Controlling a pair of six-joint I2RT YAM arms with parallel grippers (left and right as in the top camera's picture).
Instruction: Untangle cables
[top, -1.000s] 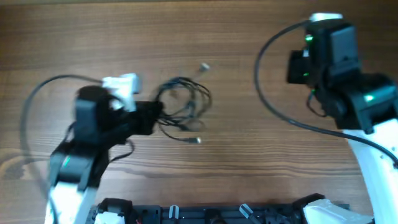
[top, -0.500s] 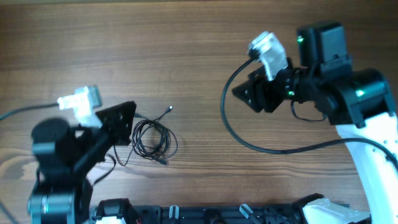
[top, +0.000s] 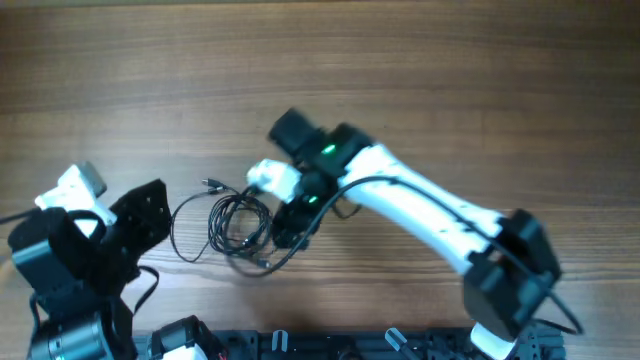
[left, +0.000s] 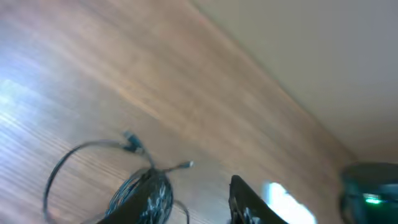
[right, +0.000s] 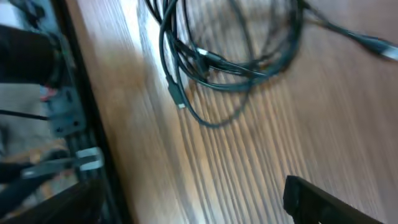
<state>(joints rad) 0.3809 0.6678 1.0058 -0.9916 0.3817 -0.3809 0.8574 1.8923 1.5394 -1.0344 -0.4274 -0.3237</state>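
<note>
Cables (top: 236, 222), thin black loose coil with plug-tipped strands; left end effector (top: 150, 207), right end effector (top: 284, 231): both opening.

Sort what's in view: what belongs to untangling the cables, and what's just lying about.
Belongs to the job:
- cables, a thin black tangle
- left gripper, beside the tangle
- right gripper, over its edge

Just there:
- table
- black rail at the table's near edge
</note>
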